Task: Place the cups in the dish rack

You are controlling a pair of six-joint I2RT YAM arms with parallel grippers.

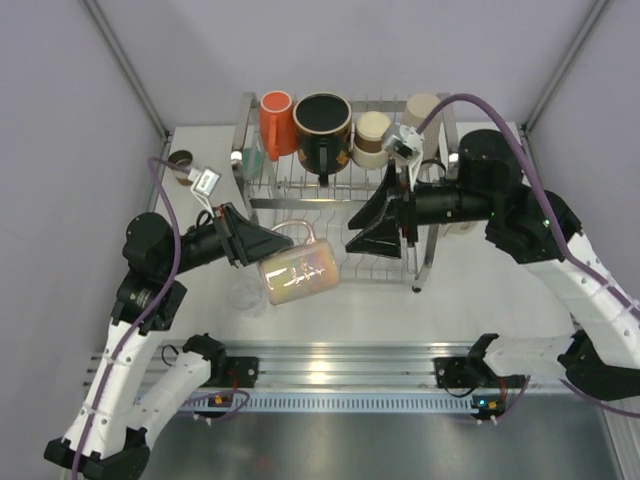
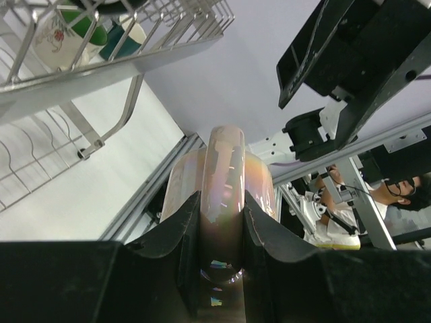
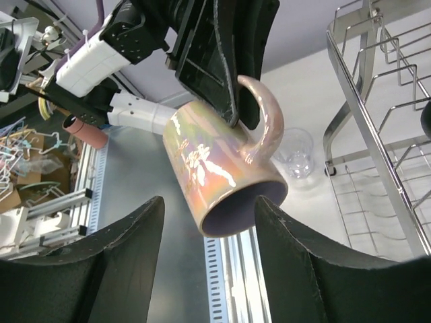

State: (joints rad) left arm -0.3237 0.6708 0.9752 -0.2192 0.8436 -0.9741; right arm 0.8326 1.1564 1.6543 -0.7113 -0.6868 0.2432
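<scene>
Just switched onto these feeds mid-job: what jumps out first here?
The iridescent pink mug, pinched by its handle in the left claw and tilted in front of the dish rack. The right claw gapes open facing it, empty. Behind, an orange cup and a big black mug sit on the rack's upper tier.

Pale lilac walls [image 1: 60, 100], white tabletop [image 1: 480, 290], aluminium front rail [image 1: 330, 362]
</scene>
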